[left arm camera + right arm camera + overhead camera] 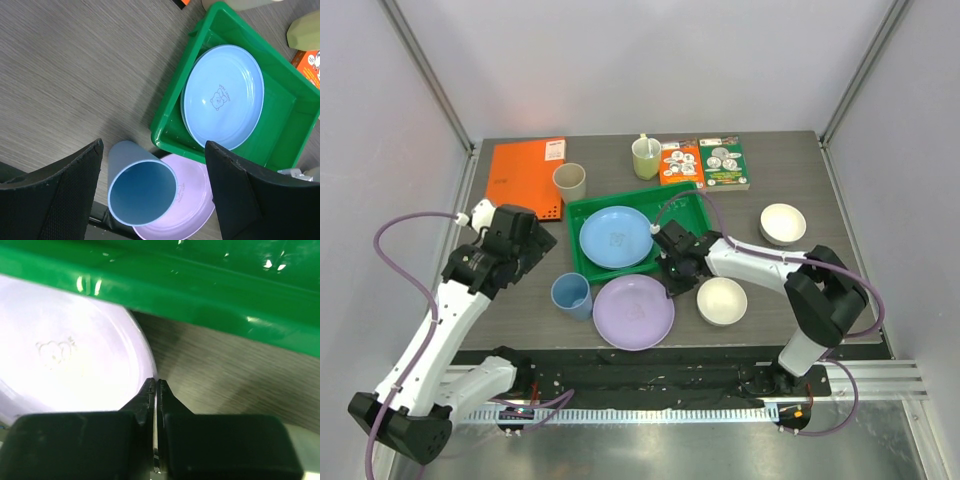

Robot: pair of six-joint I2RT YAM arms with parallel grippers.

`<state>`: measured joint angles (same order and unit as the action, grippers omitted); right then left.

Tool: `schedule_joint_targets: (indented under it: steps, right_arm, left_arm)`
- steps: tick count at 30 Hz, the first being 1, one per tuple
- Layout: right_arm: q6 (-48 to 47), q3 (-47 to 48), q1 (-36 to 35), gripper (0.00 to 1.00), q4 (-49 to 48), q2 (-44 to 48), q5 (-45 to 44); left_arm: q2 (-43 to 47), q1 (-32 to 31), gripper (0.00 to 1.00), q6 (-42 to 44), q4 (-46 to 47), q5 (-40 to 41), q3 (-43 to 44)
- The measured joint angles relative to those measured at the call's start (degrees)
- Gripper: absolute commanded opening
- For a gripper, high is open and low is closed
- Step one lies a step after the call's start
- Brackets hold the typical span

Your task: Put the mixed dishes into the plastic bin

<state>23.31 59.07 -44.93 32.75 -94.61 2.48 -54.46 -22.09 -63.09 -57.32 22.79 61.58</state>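
Observation:
The green plastic bin sits mid-table with a light blue plate inside. A lilac plate lies just in front of it, and my right gripper is shut on its right rim. In the right wrist view the gripper pinches the edge of the lilac plate below the bin wall. A blue cup stands left of that plate. My left gripper hangs open above the blue cup, holding nothing. A beige cup stands behind the bin. Cream bowls sit right.
An orange folder lies at the back left. A pale green mug with a spoon and two printed booklets stand behind the bin. White walls enclose the table on three sides.

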Motion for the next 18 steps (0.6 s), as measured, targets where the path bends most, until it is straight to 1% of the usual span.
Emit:
schedule_joint_targets:
  steps: [4, 10, 18]
  right_arm:
    - [0.8, 0.0, -1.6, 0.01, 0.7, 2.0, -0.2]
    - [2.4, 0.0, -3.2, 0.01, 4.0, 10.5, -0.9]
    - [4.2, 0.3, -3.7, 0.01, 11.5, 19.5, -0.9]
  left_arm:
    - [0.6, 0.0, 0.82, -0.6, -0.1, 1.2, -0.2]
    - [1.9, 0.0, 0.82, -1.2, -0.2, 2.7, -0.8]
    - [1.9, 0.0, 0.82, -1.4, -0.3, 2.8, -1.4]
